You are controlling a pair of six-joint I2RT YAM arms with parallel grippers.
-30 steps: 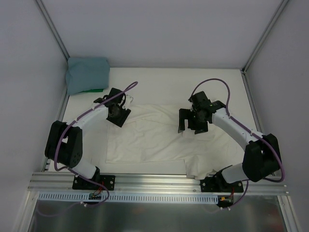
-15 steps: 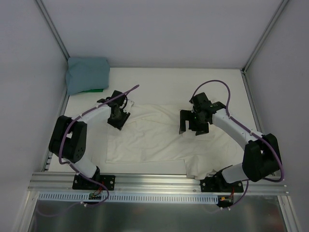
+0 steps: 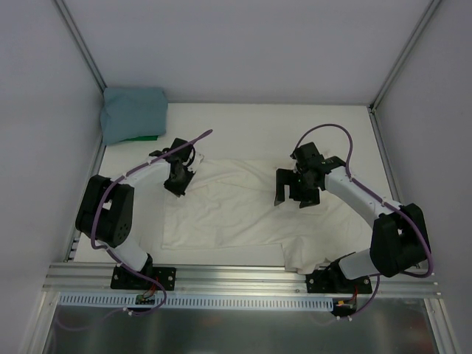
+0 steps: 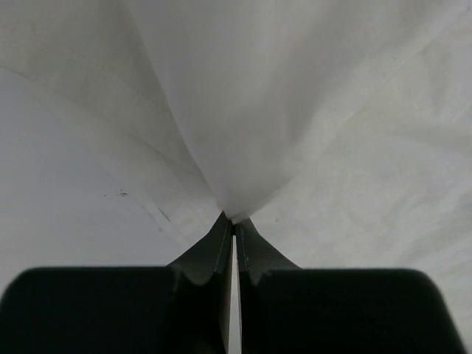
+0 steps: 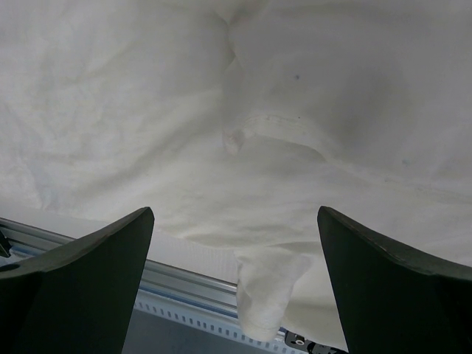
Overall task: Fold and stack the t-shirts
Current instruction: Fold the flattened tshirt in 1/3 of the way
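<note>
Left wrist alone shows jaws pinching cream t-shirt [image 4: 243,110].

Left arm: elbow bent, reaching forward. Left pincer [image 3: 176,183]: jaws pressed together, pinching the cream t-shirt [image 4: 243,110]. Right arm: angled inward. Right pincer [image 3: 293,195]: jaws spread wide, holding nothing.

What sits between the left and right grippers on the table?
Only bare cloth of the cream t-shirt, from the left gripper shut on its edge to the open right gripper. The top view shows it.
</note>
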